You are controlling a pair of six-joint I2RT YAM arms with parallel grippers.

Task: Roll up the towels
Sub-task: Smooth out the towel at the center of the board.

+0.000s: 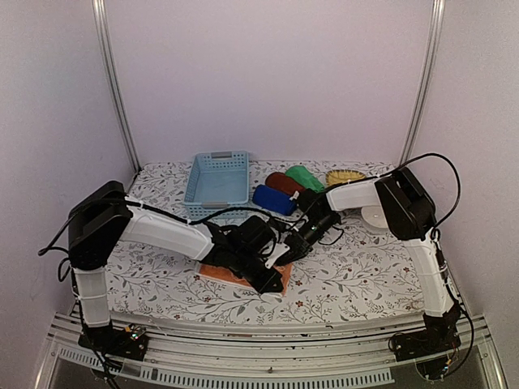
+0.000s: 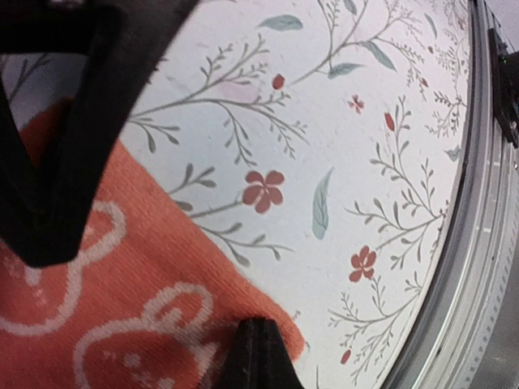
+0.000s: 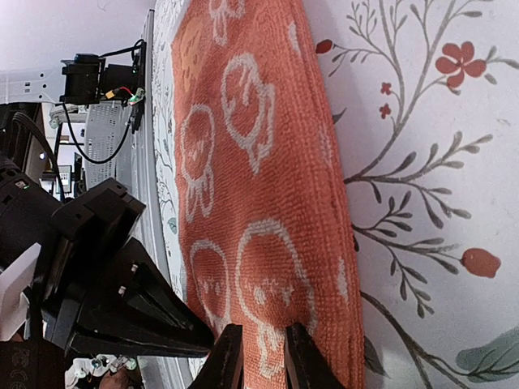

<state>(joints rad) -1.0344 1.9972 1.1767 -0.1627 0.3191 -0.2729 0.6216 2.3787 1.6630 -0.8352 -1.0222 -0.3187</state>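
Note:
An orange towel (image 1: 220, 274) with a white pattern lies flat near the table's front edge. My left gripper (image 1: 274, 282) is shut, and its closed tips (image 2: 258, 352) rest on the towel's near corner (image 2: 162, 275). My right gripper (image 1: 285, 253) comes in from the far side. Its two fingers (image 3: 227, 361) stand narrowly apart with the towel's end (image 3: 259, 203) flat beneath them. Dark blue (image 1: 274, 199), maroon (image 1: 284, 183) and green (image 1: 305, 177) towels lie rolled in a row at the back.
A light blue basket (image 1: 217, 180) stands at the back left and a yellow wicker tray (image 1: 345, 176) at the back right. A white round object (image 1: 375, 217) sits under the right arm. The metal front rail (image 2: 478, 267) runs close to the towel's corner.

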